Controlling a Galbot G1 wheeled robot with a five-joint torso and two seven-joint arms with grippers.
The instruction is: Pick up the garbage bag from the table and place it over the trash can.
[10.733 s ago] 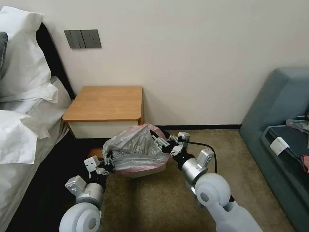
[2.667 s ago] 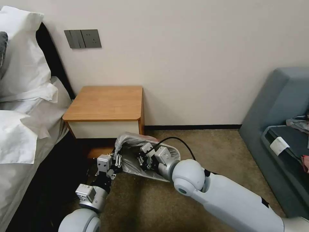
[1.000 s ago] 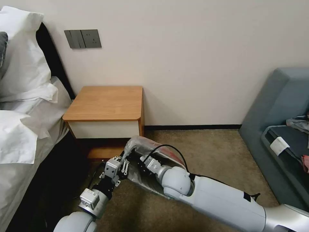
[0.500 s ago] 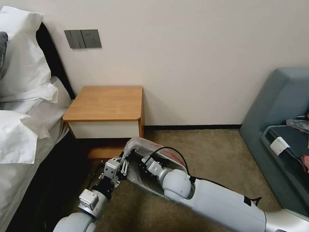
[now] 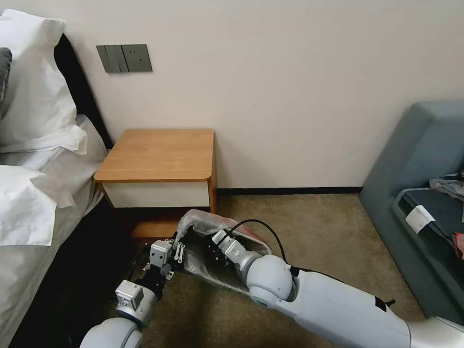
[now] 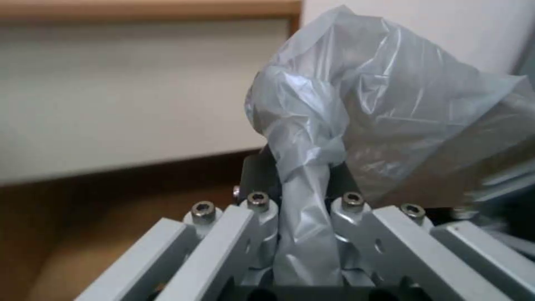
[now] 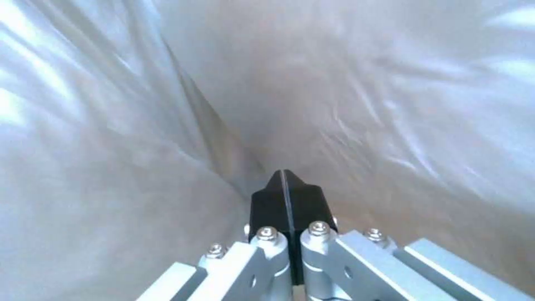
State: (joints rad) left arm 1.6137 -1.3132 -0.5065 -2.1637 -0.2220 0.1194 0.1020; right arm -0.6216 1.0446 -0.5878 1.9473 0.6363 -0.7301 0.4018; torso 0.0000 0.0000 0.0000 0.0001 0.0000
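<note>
Left gripper (image 5: 177,245) drew back; garbage bag (image 5: 203,223) crinkled grey.

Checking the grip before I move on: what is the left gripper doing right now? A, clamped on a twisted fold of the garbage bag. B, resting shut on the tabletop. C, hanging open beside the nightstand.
A: in the left wrist view the left gripper is shut on a bunched strand of the garbage bag.
</note>
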